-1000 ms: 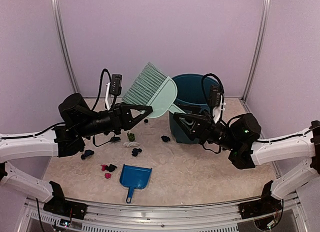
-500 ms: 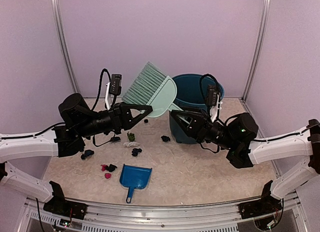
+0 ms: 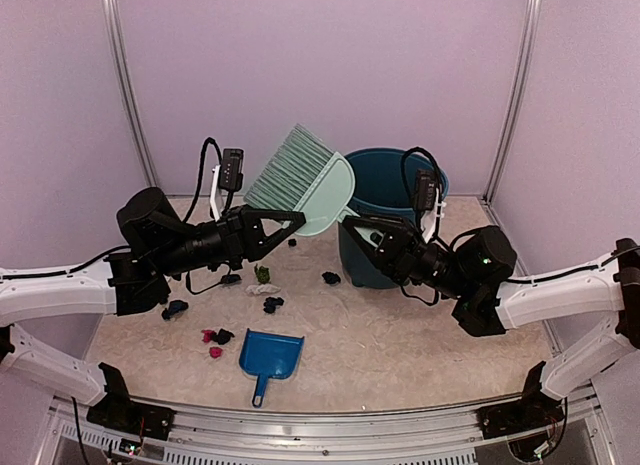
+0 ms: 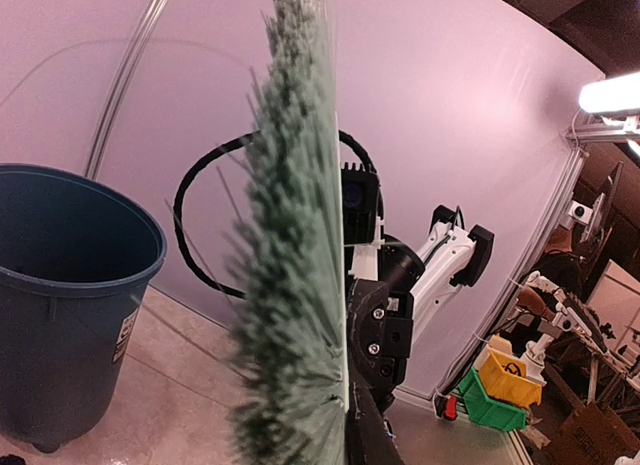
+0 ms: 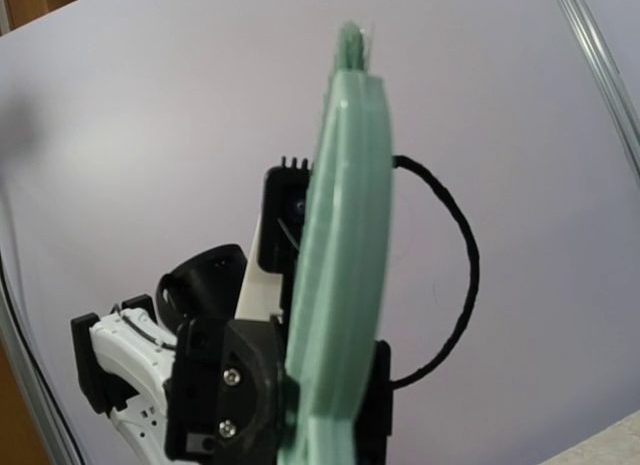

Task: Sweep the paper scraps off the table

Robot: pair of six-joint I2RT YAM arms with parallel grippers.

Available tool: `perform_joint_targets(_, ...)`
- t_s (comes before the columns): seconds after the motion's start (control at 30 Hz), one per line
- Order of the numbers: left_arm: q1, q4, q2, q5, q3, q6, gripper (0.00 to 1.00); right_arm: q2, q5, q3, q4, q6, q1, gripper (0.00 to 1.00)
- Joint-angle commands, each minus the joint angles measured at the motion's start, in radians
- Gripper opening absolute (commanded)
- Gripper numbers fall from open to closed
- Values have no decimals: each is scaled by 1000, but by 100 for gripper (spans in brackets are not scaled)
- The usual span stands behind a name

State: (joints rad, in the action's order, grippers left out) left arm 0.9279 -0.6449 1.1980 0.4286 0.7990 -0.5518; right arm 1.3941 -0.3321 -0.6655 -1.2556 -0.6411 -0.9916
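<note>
**Ana:** Who has the brush (image 3: 305, 180)?

**Ben:** The left pincer (image 3: 297, 219) is clenched on the lower edge of its head. It holds the brush in the air over the far middle of the bench (image 3: 400, 355), bristles pointing to 11 o'clock. The right pincer (image 3: 347, 223) has its tips at the handle, at 4 o'clock from the head. I cannot tell whether it has truly clamped, because its own camera shows only the brush edge-on.

**Ana:** And the paper scraps (image 3: 272, 304)?

**Ben:** They are all on the bench, none gathered. Most lie scattered around 9 o'clock from the bench's middle, with pink bits near 8 o'clock. One dark bit sits at 12 o'clock, just left of the bin (image 3: 385, 180). The dustpan (image 3: 270, 355) lies flat at 7 o'clock, mouth facing the far side, and nothing is touching it.

**Ana:** So it's a handover. How should it go?

**Ben:** That is my reading. The right side should seat firmly on the handle before the left side lets go. The head is broad and would likely swing under a light pinch. The left arm could then go to the dustpan. The bristles have to come round to point downward. The bin stands just beyond the right pincer, so that turn needs care. I would use short strokes toward the dustpan's mouth, since crumpled bits that light will probably skip.
</note>
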Motion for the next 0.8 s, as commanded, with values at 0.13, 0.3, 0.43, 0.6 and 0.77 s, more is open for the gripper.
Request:
perform_joint_targets(0.13,5,-49,-5,-29,-23,13,0,12,4,-10,-65,-14,8,19)
perform_joint_targets(0.3,5,-49,-3,-38,-34,16,0,15,3,-15,-66,-15,8,17)
perform_joint_targets(0.43,5,-53,-3,-44,-43,18,0,21,-2,-23,-59,-15,8,10)
perform_joint_targets(0.6,6,-61,-4,-50,-57,18,0,34,-5,-28,-59,-21,8,7)
perform_joint_targets(0.77,6,-61,-17,-62,-82,19,0,31,-10,-25,-51,-20,8,0)
